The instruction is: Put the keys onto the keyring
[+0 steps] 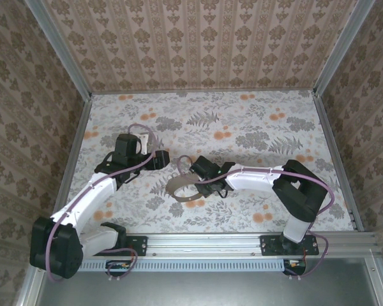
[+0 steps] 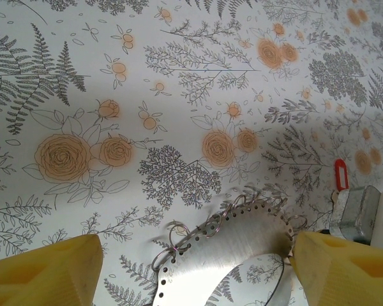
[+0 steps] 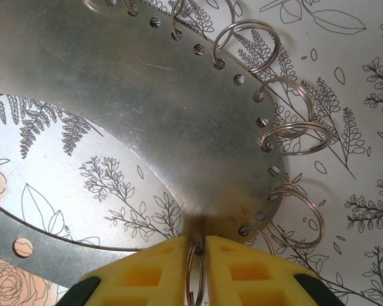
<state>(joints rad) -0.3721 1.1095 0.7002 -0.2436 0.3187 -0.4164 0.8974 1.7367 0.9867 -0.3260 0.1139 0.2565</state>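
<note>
You are looking at the keyring (image 1: 184,194) sitting between the two grippers, over the middle of the table (image 1: 255,127). I cannot tell whether it is resting on the flowered cloth. It is a wide, flat band of dull brushed metal bent into a round hoop. A row of small punched holes is running along its edge, and thin wire loops are hanging through several of them (in the right wrist view (image 3: 166,95) the fine scratches are catching the light).

The right gripper (image 1: 193,167) is pinching. Its blocky yellow fingers (image 3: 159,274) are pressing almost together on one split ring (image 3: 195,271) at the rim of the band.

The left gripper (image 1: 164,159) is standing wide apart and is holding nothing. Its yellow fingers (image 2: 45,274) are up in the air, short of the hoop (image 2: 242,245). The finger nearer the red loop is staying well above the end of the band, and the other is staying clear of it.

The small, smooth, red oblong loop is not the keys. It is up on the right gripper, near the keyring but not threaded on it. The metal key itself I cannot make out.
</note>
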